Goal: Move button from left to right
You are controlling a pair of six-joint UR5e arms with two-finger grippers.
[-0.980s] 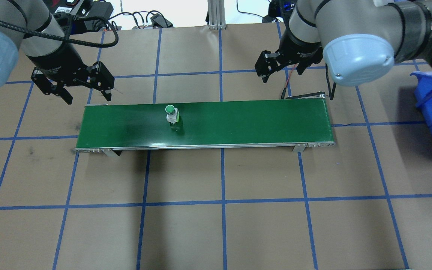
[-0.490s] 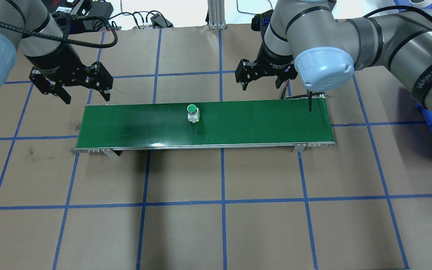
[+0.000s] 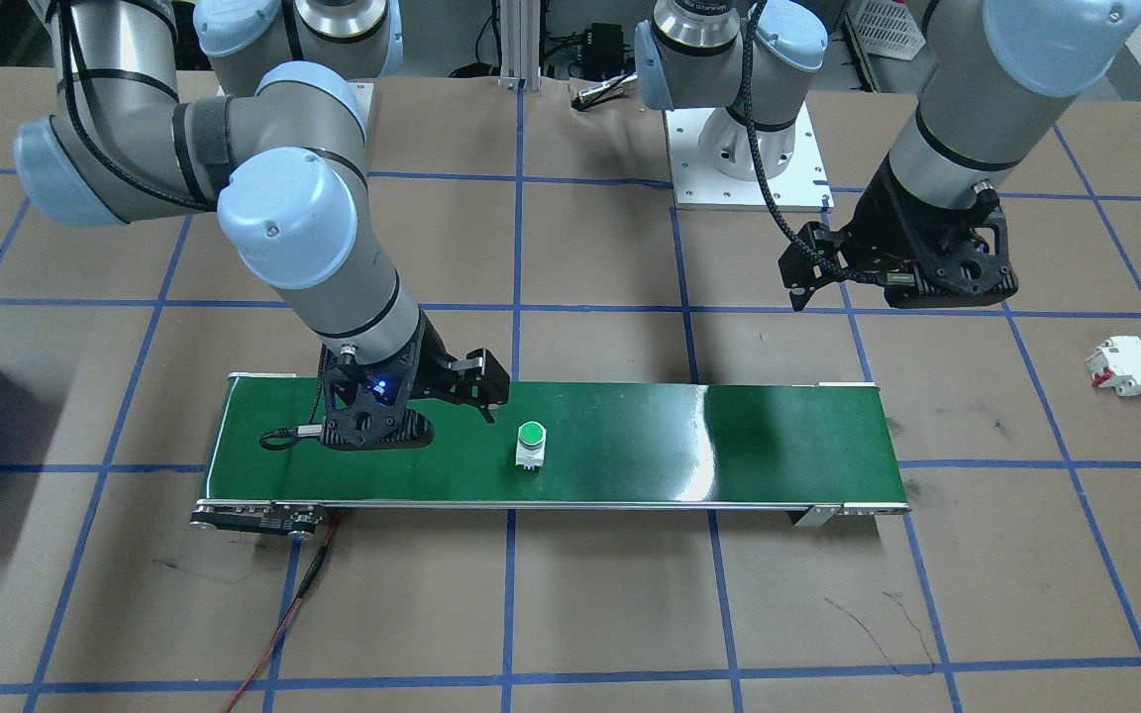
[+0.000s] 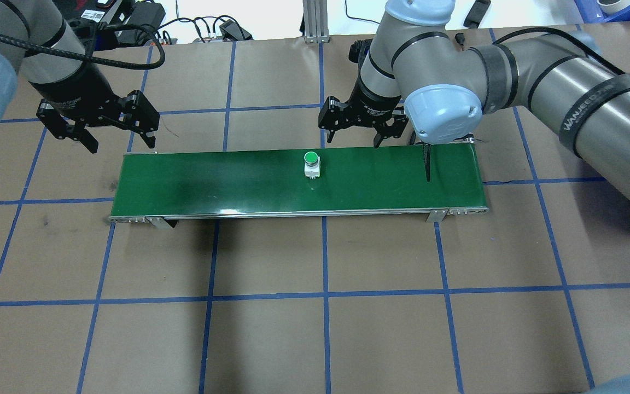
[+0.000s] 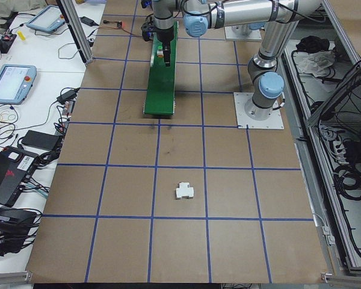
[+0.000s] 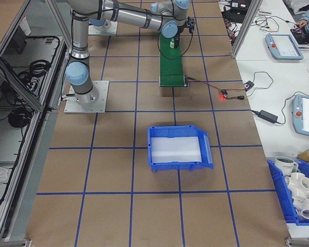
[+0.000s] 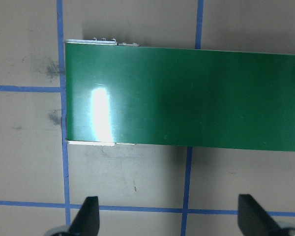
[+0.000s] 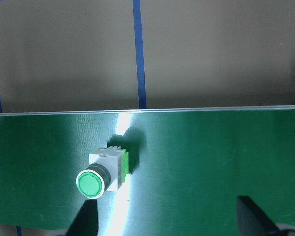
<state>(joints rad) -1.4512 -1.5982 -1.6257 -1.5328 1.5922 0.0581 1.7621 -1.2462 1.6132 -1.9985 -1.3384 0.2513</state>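
even, bright overhead light; a white glare streak crosses the green belt (image 8: 196, 162) just ahead of the right gripper (image 8: 172, 219), soft shadows, frames sharp.

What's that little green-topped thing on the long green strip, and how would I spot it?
Find the long green conveyor belt lying across the brown table. Standing upright near its middle is the button, beside the right gripper. Its round green cap and white body stand out.
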